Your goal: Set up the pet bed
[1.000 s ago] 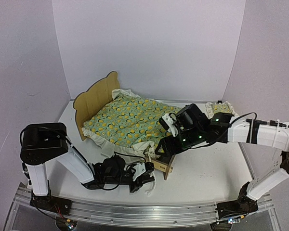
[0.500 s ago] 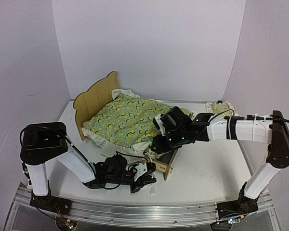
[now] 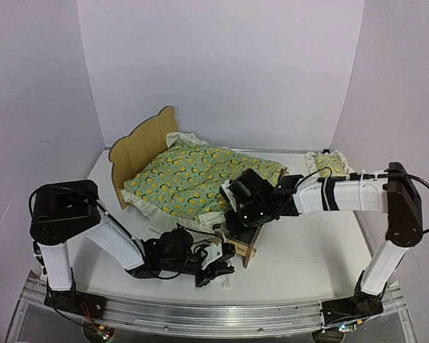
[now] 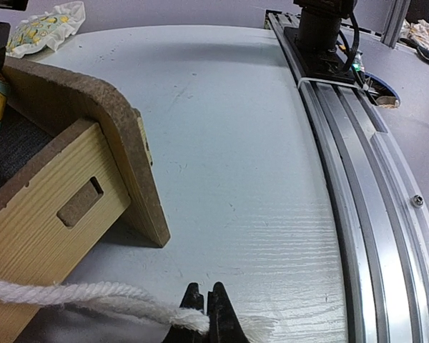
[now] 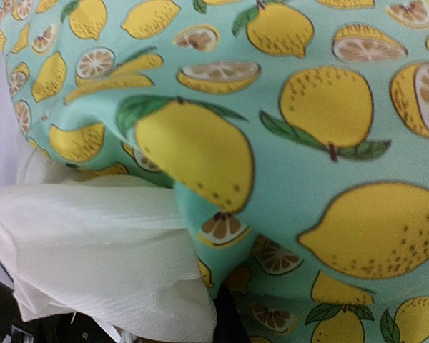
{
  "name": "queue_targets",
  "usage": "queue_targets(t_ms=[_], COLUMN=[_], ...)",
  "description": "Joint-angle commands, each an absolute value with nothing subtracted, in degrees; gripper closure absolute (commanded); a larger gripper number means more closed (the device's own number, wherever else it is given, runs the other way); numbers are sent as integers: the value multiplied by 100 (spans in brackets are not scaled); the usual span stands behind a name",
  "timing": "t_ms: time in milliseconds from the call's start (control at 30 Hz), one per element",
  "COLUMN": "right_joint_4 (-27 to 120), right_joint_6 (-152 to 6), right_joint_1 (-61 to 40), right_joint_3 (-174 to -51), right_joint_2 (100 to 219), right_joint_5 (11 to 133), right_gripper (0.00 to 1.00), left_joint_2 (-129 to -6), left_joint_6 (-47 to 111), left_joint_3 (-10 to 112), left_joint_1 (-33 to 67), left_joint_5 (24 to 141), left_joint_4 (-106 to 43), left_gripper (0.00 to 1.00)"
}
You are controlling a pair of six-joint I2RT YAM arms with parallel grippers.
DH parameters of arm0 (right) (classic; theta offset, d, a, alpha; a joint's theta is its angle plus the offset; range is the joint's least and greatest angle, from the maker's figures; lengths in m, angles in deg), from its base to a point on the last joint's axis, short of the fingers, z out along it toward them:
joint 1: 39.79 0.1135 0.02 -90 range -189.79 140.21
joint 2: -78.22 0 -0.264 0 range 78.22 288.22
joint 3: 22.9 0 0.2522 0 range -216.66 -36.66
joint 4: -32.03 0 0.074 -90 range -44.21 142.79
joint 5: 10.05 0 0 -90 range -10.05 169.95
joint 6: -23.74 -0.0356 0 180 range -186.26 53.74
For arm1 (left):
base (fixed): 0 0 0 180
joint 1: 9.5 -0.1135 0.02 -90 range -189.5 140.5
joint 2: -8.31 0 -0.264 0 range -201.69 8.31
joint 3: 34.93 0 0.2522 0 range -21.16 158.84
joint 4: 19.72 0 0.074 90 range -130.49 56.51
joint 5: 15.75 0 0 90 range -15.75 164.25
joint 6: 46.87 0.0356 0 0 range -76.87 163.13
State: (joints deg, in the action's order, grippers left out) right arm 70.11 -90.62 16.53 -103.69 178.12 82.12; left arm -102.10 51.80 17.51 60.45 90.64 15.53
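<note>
Since the earlier frame your right arm has reached further toward 9 o'clock. Its fingers, which stood apart then, have closed. The right gripper (image 3: 237, 209) now sits at the foot end of the pet bed (image 3: 139, 148). It is clenched on a fold of the lemon-print blanket (image 3: 191, 175), next to its white ruffle (image 5: 93, 250). In the right wrist view the fabric fills nearly everything, and you see little of the fingers themselves.

Your left arm has hardly shifted. The left gripper (image 3: 222, 263) lies low on the bench (image 3: 307, 250), at about 7 o'clock from the bed's footboard (image 4: 132, 171). Its fingers (image 4: 216, 311) are pinched shut on a white cord (image 4: 93, 293). The cord runs off toward 9 o'clock in the left wrist view, and its frayed end shows just past the fingers.

The pet bed stands on the bench, slanting across its middle. The curved headboard is at 10 o'clock and the footboard nearest the arm bases. The blanket covers it from the headboard down. A strip of the dark mattress pad (image 4: 14, 139) shows inside the frame in the left wrist view.

The small pillow (image 3: 327, 163) lies apart on the bench, at 2 o'clock from the bed near the back wall.
</note>
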Motion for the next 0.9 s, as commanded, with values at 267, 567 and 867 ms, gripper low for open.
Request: queue_targets(t_ms=[267,567,867], right_joint_4=[9686,9197,8773], right_joint_6=[-7771,-7755,-9084], right_joint_1=[1699,1693,1589], right_joint_3=[-10711,-10604,-10618], right_joint_2=[16749,16920,16738], right_joint_5=[7919,8281,8729], right_gripper=[100,100,42], left_joint_2=[-10407,-10147,-10287], left_joint_6=[5591,5741,6031], left_joint_3=[2421,2519,2996], left_joint_1=[6073,6075,6072], left_joint_5=[9447,9350,9237], left_joint_4=[771,-491,-1188], left_gripper=[100,100,100])
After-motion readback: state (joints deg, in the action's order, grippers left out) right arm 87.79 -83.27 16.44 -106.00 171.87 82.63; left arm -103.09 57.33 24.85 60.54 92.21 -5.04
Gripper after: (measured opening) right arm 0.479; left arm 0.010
